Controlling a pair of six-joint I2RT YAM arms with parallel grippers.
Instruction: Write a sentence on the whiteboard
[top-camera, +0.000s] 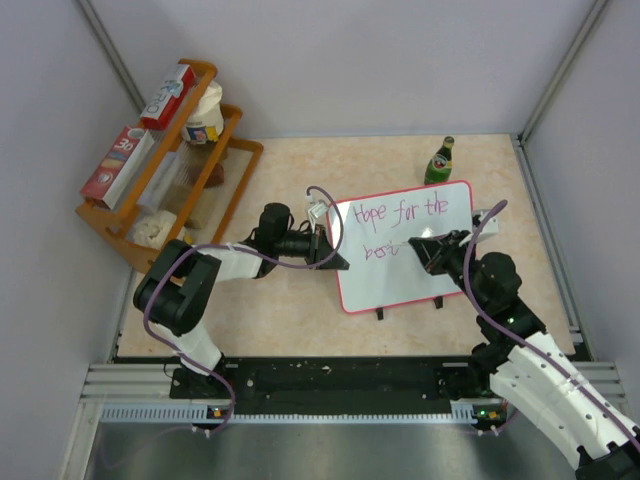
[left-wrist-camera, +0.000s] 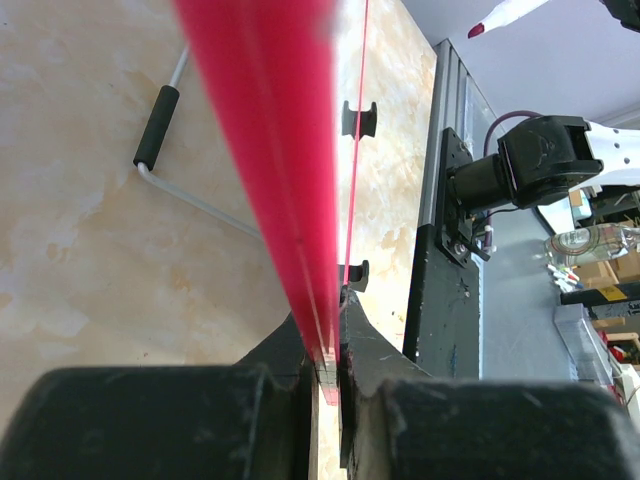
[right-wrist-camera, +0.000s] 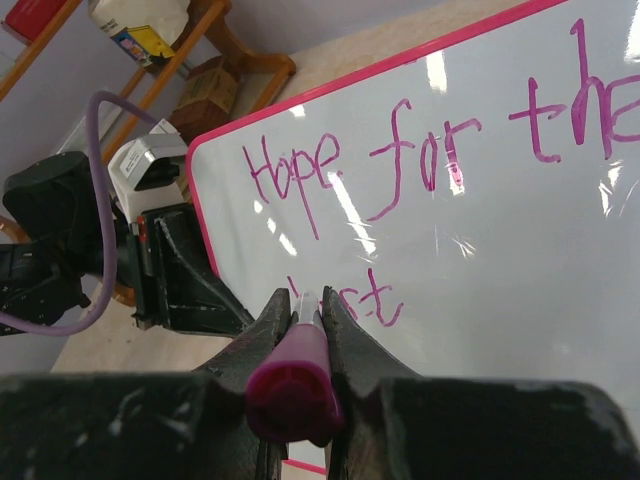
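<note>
Right pincer (right-wrist-camera: 308, 300) first: it is shut on a pink-purple marker (right-wrist-camera: 295, 375), with one finger on each side. The fat back end of the marker points at my wrist camera. The tip points at the whiteboard (top-camera: 425, 275), low down by the second line of words. I cannot tell if the tip touches the board.

My left pincer (left-wrist-camera: 325, 345) is shut too. It pinches the left edge of the whiteboard, and the red-pink rim runs straight out from between its fingers. From above, this pincer sits at the left side of the board and the right pincer sits in front of the middle.

The whiteboard is in the middle of the table (top-camera: 300, 310), between my two arms. Its writing side faces up toward the top camera. Its two black clip feet (top-camera: 380, 314) are on the near edge, down at the table.

I can read the sentence (right-wrist-camera: 392, 152) in thin pink-purple letters. The top line says "Hope for the". On the line under it I see only "st" from the right wrist, because the fingers hide the start of the word.

Behind the board stands a green bottle (top-camera: 438, 162). A wooden rack (top-camera: 232, 160) with boxes stands at the far left.
</note>
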